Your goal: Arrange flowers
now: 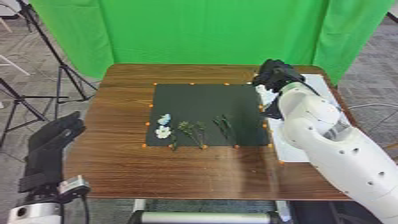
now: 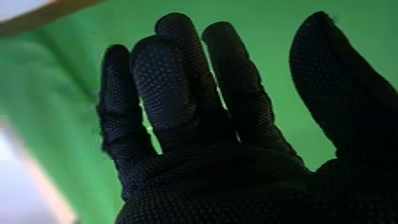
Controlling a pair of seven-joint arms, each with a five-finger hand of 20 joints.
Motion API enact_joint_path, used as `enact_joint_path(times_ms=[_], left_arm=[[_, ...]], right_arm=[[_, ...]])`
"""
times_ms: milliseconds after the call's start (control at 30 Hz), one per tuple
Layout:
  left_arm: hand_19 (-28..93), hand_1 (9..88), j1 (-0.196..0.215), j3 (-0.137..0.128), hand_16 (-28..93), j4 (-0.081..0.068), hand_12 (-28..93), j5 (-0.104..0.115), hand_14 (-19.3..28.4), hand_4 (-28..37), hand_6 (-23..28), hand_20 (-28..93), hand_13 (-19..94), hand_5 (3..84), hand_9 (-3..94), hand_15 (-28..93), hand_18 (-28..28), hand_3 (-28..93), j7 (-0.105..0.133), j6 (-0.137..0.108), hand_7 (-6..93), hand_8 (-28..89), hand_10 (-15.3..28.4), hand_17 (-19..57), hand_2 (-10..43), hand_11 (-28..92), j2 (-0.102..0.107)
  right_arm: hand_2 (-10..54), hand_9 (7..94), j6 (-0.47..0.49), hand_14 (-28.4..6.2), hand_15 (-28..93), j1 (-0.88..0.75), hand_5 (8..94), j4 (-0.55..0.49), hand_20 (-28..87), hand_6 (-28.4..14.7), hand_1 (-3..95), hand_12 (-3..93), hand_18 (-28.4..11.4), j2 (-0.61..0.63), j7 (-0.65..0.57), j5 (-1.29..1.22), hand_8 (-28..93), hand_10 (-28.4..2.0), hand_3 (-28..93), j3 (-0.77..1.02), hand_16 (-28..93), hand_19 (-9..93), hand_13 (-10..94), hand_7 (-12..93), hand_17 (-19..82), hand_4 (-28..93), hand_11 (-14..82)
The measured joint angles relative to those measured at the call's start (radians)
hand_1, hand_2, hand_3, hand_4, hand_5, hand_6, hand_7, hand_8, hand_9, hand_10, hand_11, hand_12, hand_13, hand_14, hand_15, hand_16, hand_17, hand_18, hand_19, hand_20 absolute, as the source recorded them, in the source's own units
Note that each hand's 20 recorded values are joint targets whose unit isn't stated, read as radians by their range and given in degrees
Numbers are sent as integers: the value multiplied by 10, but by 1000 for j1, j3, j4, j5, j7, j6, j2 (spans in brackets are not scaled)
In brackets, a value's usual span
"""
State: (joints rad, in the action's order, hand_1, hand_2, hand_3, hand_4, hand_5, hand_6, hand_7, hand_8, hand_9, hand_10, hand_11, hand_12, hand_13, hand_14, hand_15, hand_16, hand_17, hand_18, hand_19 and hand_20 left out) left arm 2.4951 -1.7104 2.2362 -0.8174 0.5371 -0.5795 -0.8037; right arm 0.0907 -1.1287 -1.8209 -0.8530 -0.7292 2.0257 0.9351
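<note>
In the head view, my right hand point(image 1: 277, 75) is over the far right of the table, above the white sheet's far end, beside the dark mat point(image 1: 206, 102). The right wrist view shows the palm of my right hand point(image 2: 213, 175) with the fingers extended and nothing held. My left hand point(image 1: 55, 137) is off the table's left edge, its fingers bent. On the mat's near part lie a white flower point(image 1: 163, 132), a pale blue flower point(image 1: 164, 119), green stems with small heads point(image 1: 187, 128) and darker green stems point(image 1: 223, 125), stems toward me.
Small orange markers line the mat's edges. A white sheet point(image 1: 293, 147) lies along the right side of the brown table point(image 1: 115, 170). A green curtain point(image 1: 213, 30) hangs behind it, and black tripod legs point(image 1: 62, 75) stand at the left.
</note>
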Motion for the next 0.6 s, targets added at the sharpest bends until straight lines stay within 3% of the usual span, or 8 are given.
enact_joint_path(times_ms=[167, 600], left_arm=[[503, 253, -12, 25, -163, -1, 102, 10, 228, -202, 102, 138, 171, 401, 307, 652, 183, 806, 10, -5, 187, -113, 188, -135, 30, 394, 30], [505, 257, -24, 33, -164, -1, 105, 37, 231, -199, 103, 137, 174, 400, 308, 653, 184, 804, 43, -23, 190, -112, 189, -134, 32, 400, 58]], right_arm=[[7, 540, -8, -149, 813, -25, 529, 34, 167, -108, 278, 196, -257, 54, -47, -32, -117, -223, 834, 48, 154, 804, 588, 197, 210, -224, 368], [-13, 520, -17, -139, 830, -21, 522, 138, 124, -107, 297, 182, -252, 153, -124, -78, -119, -225, 829, 50, 149, 838, 605, 205, 228, -225, 343]])
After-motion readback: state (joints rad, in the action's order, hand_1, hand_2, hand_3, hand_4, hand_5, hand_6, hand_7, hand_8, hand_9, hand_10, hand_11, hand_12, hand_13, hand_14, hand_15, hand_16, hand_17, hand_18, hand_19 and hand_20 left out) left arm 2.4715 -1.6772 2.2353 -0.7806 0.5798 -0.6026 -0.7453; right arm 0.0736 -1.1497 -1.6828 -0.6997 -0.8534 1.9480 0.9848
